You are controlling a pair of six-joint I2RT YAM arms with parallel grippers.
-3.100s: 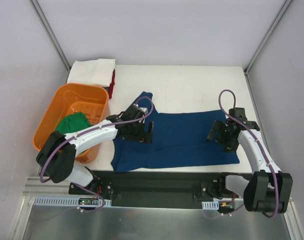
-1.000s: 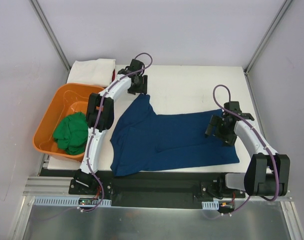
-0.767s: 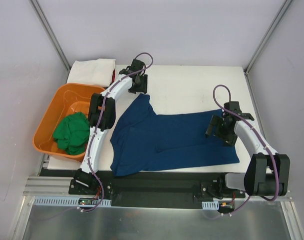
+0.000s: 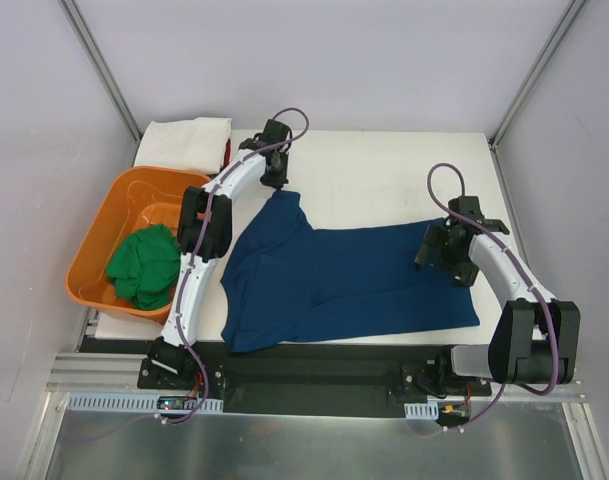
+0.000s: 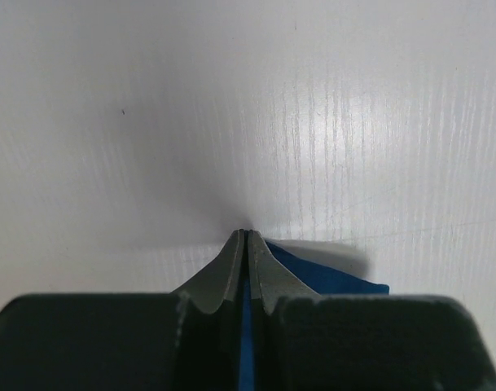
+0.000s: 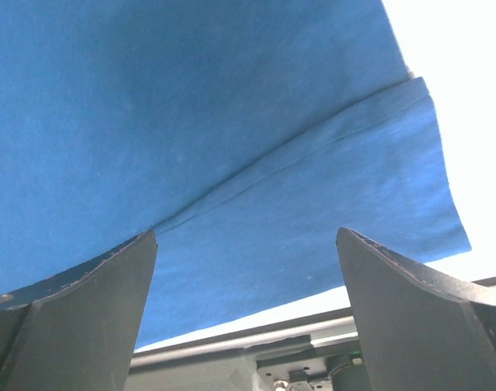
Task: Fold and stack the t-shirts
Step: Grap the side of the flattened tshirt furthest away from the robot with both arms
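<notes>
Navy t-shirt (image 4: 344, 280): lying spread flat across the near half of the table (image 4: 384, 170), one tip reaching away.
Right gripper (image 6: 246, 236): hovering over the shirt's right end, jaws standing wide, gripping nothing.
Green t-shirt (image 4: 144, 265): sitting bunched in the orange tub (image 4: 154, 200), left side.
Left gripper (image 5: 246, 240): pinching the navy shirt's far tip, jaws clamping tight.
White t-shirt (image 4: 184, 143): lying folded at the far-left corner.

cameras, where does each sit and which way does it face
Top: above and behind the arm bases, looking down on the table, navy shirt and orange tub; left arm and right arm show.
Left wrist: on the left arm, looking along the left gripper, shut on the shirt's far corner, toward table.
Right wrist: on the right arm, looking down at the shirt's edge between the open right gripper.
Shared: navy shirt in all three.
</notes>
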